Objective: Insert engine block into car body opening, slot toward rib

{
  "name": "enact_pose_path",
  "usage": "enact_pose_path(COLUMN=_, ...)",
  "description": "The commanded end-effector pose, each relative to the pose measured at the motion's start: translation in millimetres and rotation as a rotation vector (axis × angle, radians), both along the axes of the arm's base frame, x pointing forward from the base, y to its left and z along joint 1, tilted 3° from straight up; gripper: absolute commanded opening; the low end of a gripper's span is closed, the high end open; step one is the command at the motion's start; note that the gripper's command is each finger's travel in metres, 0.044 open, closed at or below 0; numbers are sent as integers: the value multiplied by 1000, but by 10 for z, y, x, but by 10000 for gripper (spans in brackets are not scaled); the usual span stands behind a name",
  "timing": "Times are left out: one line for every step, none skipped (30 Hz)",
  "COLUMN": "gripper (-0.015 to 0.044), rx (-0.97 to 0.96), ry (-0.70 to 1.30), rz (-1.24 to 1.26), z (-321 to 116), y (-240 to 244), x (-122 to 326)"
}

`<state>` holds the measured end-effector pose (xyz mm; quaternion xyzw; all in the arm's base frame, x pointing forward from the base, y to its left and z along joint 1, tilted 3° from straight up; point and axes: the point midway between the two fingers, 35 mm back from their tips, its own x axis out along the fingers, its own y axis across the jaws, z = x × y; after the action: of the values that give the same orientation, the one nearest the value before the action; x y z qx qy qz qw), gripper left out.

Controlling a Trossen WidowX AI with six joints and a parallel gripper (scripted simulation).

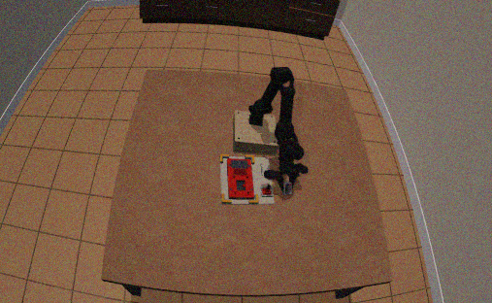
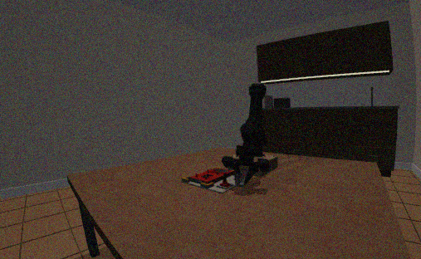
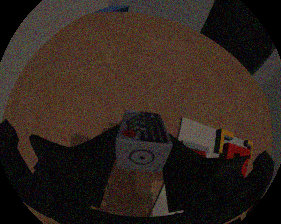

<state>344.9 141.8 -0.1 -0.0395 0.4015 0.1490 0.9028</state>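
My gripper (image 1: 287,185) (image 2: 242,176) (image 3: 140,131) is shut on the grey engine block (image 1: 288,189) (image 2: 241,179) (image 3: 142,151). It holds the block above the table, to the right of the car body in the top view. In the wrist view the block's dark slotted top and a face with a ring mark show, with a small red spot on the top. The red car body (image 1: 231,190) (image 2: 204,178) (image 3: 236,150) lies flat, with a dark square opening (image 1: 241,185) in its middle. The rib cannot be made out.
The car body lies on a white board (image 1: 266,166) (image 2: 220,190) (image 3: 196,133) with yellow corner pieces (image 1: 224,158). A small red part (image 1: 266,189) (image 2: 225,183) stands on the board between the body and my gripper. A pale base block (image 1: 245,128) sits behind the board.
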Motion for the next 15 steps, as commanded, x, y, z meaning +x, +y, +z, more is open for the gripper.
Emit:
enact_pose_path(gripper=0, rx=-2, ry=-1, rz=-7, z=-86, y=-7, x=-2)
enact_pose_path(gripper=0, rx=-2, ry=-1, rz=-7, z=-102, y=-6, x=-2)
enact_pose_path(gripper=0, rx=-2, ry=-1, rz=-7, z=-124, y=-5, x=-2)
enact_pose_path(gripper=0, rx=-2, ry=-1, rz=-7, z=-148, y=-4, x=-3)
enact_pose_path(gripper=0, rx=-2, ry=-1, rz=-7, z=-174, y=-3, x=-3)
enact_pose_path(gripper=0, rx=-2, ry=-1, rz=-7, z=-187, y=-3, x=-4)
enact_pose_path(gripper=0, rx=-2, ry=-1, rz=-7, z=-203, y=-2, x=-4)
enact_pose_path(gripper=0, rx=-2, ry=-1, rz=-7, z=-225, y=-1, x=-4)
enact_pose_path(gripper=0, rx=-2, ry=-1, rz=-7, z=-250, y=0, x=-5)
enact_pose_path(gripper=0, rx=-2, ry=-1, rz=-7, z=-275, y=1, x=-5)
enact_pose_path(gripper=0, rx=-2, ry=-1, rz=-7, z=-288, y=1, x=-6)
enact_pose_path(gripper=0, rx=-2, ry=-1, rz=-7, z=-300, y=2, x=-6)
enact_pose_path(gripper=0, rx=-2, ry=-1, rz=-7, z=-307, y=2, x=-6)
enact_pose_path(gripper=0, rx=-2, ry=-1, rz=-7, z=-292, y=5, x=-3)
enact_pose_path(gripper=0, rx=-2, ry=-1, rz=-7, z=-258, y=12, x=4)
